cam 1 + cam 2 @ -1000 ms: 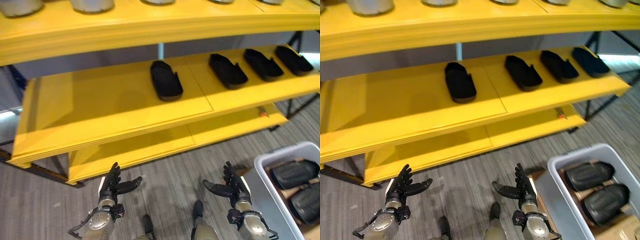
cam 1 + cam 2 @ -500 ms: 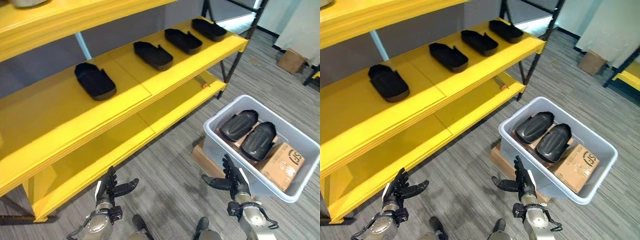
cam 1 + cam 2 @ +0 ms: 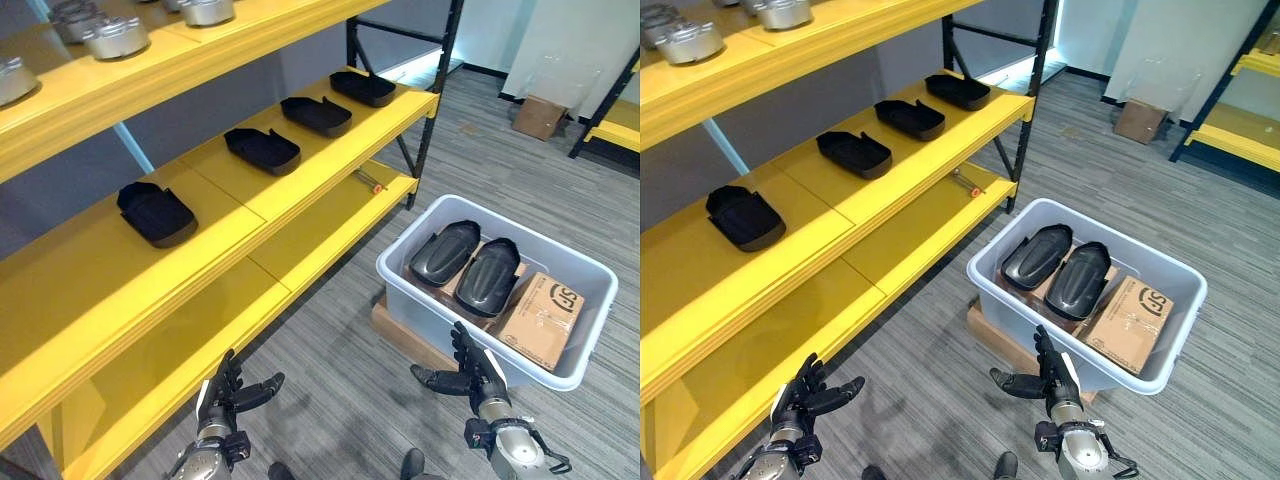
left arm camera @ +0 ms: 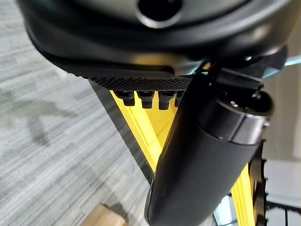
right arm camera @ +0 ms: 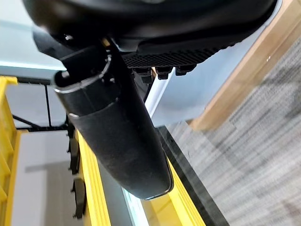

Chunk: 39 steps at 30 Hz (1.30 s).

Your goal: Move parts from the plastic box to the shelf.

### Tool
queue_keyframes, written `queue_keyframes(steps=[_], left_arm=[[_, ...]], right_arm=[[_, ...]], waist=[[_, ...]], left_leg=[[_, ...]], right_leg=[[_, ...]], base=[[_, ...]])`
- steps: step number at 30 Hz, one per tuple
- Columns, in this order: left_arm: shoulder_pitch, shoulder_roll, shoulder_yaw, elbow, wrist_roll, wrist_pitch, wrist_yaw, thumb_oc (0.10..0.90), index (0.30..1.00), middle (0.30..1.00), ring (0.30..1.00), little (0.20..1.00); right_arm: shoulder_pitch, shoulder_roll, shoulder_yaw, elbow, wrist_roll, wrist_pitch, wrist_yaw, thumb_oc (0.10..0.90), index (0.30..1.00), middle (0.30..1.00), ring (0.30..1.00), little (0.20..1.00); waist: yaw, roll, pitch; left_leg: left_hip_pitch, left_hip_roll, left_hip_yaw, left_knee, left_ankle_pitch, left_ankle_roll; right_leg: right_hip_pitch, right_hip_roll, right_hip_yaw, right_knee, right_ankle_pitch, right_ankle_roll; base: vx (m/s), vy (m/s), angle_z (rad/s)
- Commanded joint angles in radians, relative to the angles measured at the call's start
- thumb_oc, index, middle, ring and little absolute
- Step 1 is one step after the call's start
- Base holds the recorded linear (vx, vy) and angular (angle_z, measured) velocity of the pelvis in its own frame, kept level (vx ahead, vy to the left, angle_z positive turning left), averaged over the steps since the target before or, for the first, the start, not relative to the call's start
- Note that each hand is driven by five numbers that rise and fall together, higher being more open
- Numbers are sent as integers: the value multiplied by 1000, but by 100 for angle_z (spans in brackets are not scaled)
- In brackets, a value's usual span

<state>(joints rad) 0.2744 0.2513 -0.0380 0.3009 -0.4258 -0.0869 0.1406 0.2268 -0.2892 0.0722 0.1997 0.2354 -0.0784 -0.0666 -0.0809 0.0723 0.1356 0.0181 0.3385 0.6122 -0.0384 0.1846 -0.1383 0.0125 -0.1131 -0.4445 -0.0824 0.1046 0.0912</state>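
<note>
A grey plastic box (image 3: pixel 404 290) stands on the floor at the right, holding two black shell-shaped parts (image 3: pixel 445 252) (image 3: pixel 487 277) and a cardboard carton (image 3: pixel 541 310). Several black parts (image 3: pixel 156 213) (image 3: pixel 262 150) (image 3: pixel 316 115) lie in a row on the yellow shelf (image 3: pixel 240 200). My left hand (image 3: pixel 230 385) hangs low at the bottom left, fingers spread and holding nothing. My right hand (image 3: pixel 470 370) is low at the bottom right, just in front of the box's near wall, fingers straight and empty. In the wrist views, the left thumb (image 4: pixel 202 160) and right thumb (image 5: pixel 117 136) stand out straight.
Metal round parts (image 3: pixel 115 35) sit on the upper shelf. A lower yellow shelf (image 3: pixel 300 240) lies near floor level. The box rests on a cardboard box. A small cardboard box (image 3: pixel 538 115) stands far back right, by another yellow rack (image 3: pixel 610 125).
The camera has swung right and pulled back, so the whole box and more floor show now. Both hands stay low, open and empty.
</note>
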Motion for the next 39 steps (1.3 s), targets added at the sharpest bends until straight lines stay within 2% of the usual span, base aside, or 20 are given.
queue_keyframes(steps=[1, 4, 5, 6, 7, 8, 9, 10, 12, 13, 14, 16, 18, 21, 23, 28, 35, 36, 39], left_arm=[[-90, 44, 21, -108, 7, -82, -17, 900, 1000, 1000, 1000, 1000], [-105, 46, 5, -106, 11, -80, -25, 900, 1000, 1000, 1000, 1000], [-104, 47, 3, -105, 10, -78, -33, 900, 1000, 1000, 1000, 1000], [-106, 50, 3, -106, 8, -79, -32, 900, 1000, 1000, 1000, 1000], [-106, 52, 10, -108, 1, -85, -23, 900, 1000, 1000, 1000, 1000], [-110, 42, 21, -120, -18, -91, -12, 900, 1000, 1000, 1000, 1000], [-107, 34, 25, -118, -20, -93, -8, 900, 1000, 1000, 1000, 1000], [-108, 30, 26, -112, -20, -98, -5, 900, 1000, 1000, 1000, 1000], [-98, 15, 31, -105, -37, -107, -1, 900, 1000, 1000, 1000, 1000], [-94, 9, 37, -102, -45, -109, 0, 900, 1000, 1000, 1000, 1000], [-94, 9, 37, -101, -45, -109, 0, 900, 1000, 1000, 1000, 1000], [-86, -2, 40, -84, -49, -111, 0, 900, 1000, 1000, 1000, 1000], [-69, -14, 38, -82, -60, -111, -1, 900, 1000, 1000, 1000, 1000], [-73, -16, 34, -80, -59, -109, -4, 900, 1000, 1000, 1000, 1000], [-91, 0, 25, -82, -52, -111, -1, 900, 1000, 1000, 1000, 1000], [-104, 38, 13, -95, -62, -115, 15, 900, 1000, 1000, 1000, 1000], [-138, 58, -2, -91, -41, -103, 30, 900, 1000, 1000, 1000, 1000], [-147, 59, -4, -92, -40, -100, 39, 900, 1000, 1000, 1000, 1000], [-155, 71, -7, -100, -34, -98, 39, 900, 1000, 1000, 1000, 1000]], right_arm=[[-47, -29, -50, -144, -39, -106, -21, 900, 1000, 1000, 1000, 1000], [-36, -45, -62, -155, -56, -115, -30, 900, 1000, 1000, 1000, 1000], [-15, -51, -81, -166, -65, -121, -38, 900, 1000, 1000, 1000, 1000], [-14, -52, -82, -164, -67, -120, -43, 900, 1000, 1000, 1000, 1000], [-29, -62, -74, -156, -70, -120, -45, 900, 1000, 1000, 1000, 1000], [-62, -71, -61, -139, -71, -120, -43, 900, 1000, 1000, 1000, 1000], [-74, -73, -56, -131, -67, -121, -40, 900, 1000, 1000, 1000, 1000], [-87, -76, -52, -120, -64, -123, -41, 900, 1000, 1000, 1000, 1000], [-105, -87, -53, -109, -68, -125, -48, 900, 1000, 1000, 1000, 1000], [-115, -91, -55, -109, -76, -125, -53, 900, 1000, 1000, 1000, 1000], [-116, -91, -55, -109, -76, -125, -53, 900, 1000, 1000, 1000, 1000], [-132, -93, -48, -99, -83, -126, -54, 900, 1000, 1000, 1000, 1000], [-133, -89, -34, -84, -92, -124, -44, 900, 1000, 1000, 1000, 1000], [-127, -83, -36, -80, -94, -121, -39, 900, 1000, 1000, 1000, 1000], [-126, -72, -41, -85, -86, -120, -43, 900, 1000, 1000, 1000, 1000], [-141, -48, -9, -93, -73, -106, -36, 900, 1000, 1000, 1000, 1000], [-165, -44, 8, -79, -110, -88, -47, 900, 1000, 1000, 1000, 1000], [-180, -42, 14, -82, -114, -86, -47, 900, 1000, 1000, 1000, 1000], [-193, -40, 19, -82, -116, -85, -44, 900, 1000, 1000, 1000, 1000]], waist=[[-16, -23, 53], [-16, -23, 85], [-21, -31, 100], [-17, -32, 107], [3, -32, 115], [20, -44, 110], [23, -45, 110], [35, -43, 118], [59, -44, 142], [72, -44, 157], [73, -43, 156], [90, -39, 174], [109, -38, 175], [104, -36, 171], [91, -42, 172], [77, -86, 160], [62, -113, 139], [65, -120, 130], [69, -124, 121]], left_leg=[[-21, 128, -89, 150, 39, -83], [-77, 167, -111, 270, 63, -92], [-103, 161, -131, 313, 61, -87], [-124, 120, -183, 309, 39, -71], [-155, 18, -307, 242, -21, -32], [-222, -69, -425, 124, -30, 8], [-238, -86, -438, 74, -5, 5], [-277, -104, -456, 35, 47, -4], [-337, -141, -482, -25, 96, -18], [-360, -153, -517, -31, 102, -27], [-363, -152, -518, -32, 105, -27], [-372, -157, -586, -40, 125, -40], [-332, -153, -639, -49, 113, -42], [-324, -135, -611, -49, 113, -46], [-305, -134, -565, -48, 99, -32], [-288, -161, -471, 23, 17, 24], [-299, -201, -434, 74, -61, 69], [-287, -215, -423, 89, -91, 82], [-278, -224, -419, 110, -118, 98]], right_leg=[[4, 7, 49, 55, -137, 15], [26, 34, 47, 35, -150, -15], [41, 50, 52, 10, -160, -29], [37, 49, 57, 1, -156, -23], [17, 40, 85, 0, -149, -11], [-19, 34, 113, 1, -126, -5], [-27, 41, 130, -1, -121, -3], [-32, 46, 146, -5, -113, -2], [-38, 54, 175, -5, -105, -2], [-35, 59, 196, -2, -113, -2], [-37, 60, 196, -2, -111, -2], [-32, 73, 250, 7, -127, -2], [-18, 89, 320, 11, -141, -4], [-5, 90, 333, 8, -147, -6], [10, 73, 340, 12, -159, -1], [-5, 11, 395, 27, -155, 24], [-25, -49, 403, 24, -127, 69], [-22, -68, 403, 36, -122, 85], [-38, -82, 403, 101, -126, 95]], base=[[31, -261, -18], [10, -204, -32], [9, -219, -15], [-16, -56, -1], [-83, 76, -23], [-32, 83, -60], [30, 44, -67], [100, 53, -53], [76, 71, -59], [45, 45, -97], [70, 64, -85], [141, 150, -74], [194, 228, -114], [121, 130, -143], [131, 209, -50], [115, 225, -49], [85, 142, -17], [95, 164, -5], [60, 141, -6]])
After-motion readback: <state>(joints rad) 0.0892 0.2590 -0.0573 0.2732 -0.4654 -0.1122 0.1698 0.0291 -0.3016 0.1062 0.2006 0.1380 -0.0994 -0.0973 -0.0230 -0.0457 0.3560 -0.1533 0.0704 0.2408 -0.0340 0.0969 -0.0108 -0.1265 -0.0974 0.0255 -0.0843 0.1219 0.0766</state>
